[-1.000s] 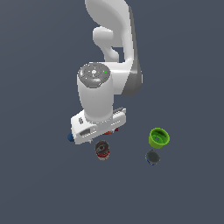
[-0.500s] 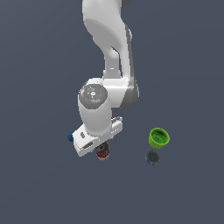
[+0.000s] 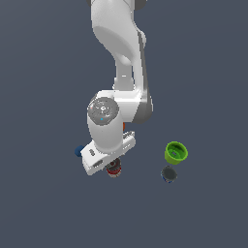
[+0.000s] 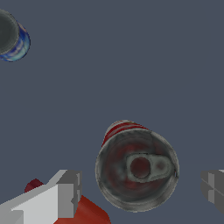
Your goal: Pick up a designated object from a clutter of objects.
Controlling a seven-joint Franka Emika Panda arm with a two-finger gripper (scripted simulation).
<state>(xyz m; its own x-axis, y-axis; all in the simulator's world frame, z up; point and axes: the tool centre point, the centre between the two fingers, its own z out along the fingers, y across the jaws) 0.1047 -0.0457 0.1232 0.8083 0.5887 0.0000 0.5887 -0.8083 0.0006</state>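
Grey floor, gripper [image 4: 139, 183] wide around red can [image 4: 138, 168]

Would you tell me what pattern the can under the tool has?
Red-and-white stripes on the can, with a grey metal top; clearest in the wrist view.

A simulated test scene is shown: a flat, featureless grey floor [image 3: 43, 58] (no walls or furniture), rendered arm [image 3: 118, 43], flatly shaded objects.

Even, soft render lighting, dim grey-blue backdrop, low resolution, slightly blurry, no hard shadows
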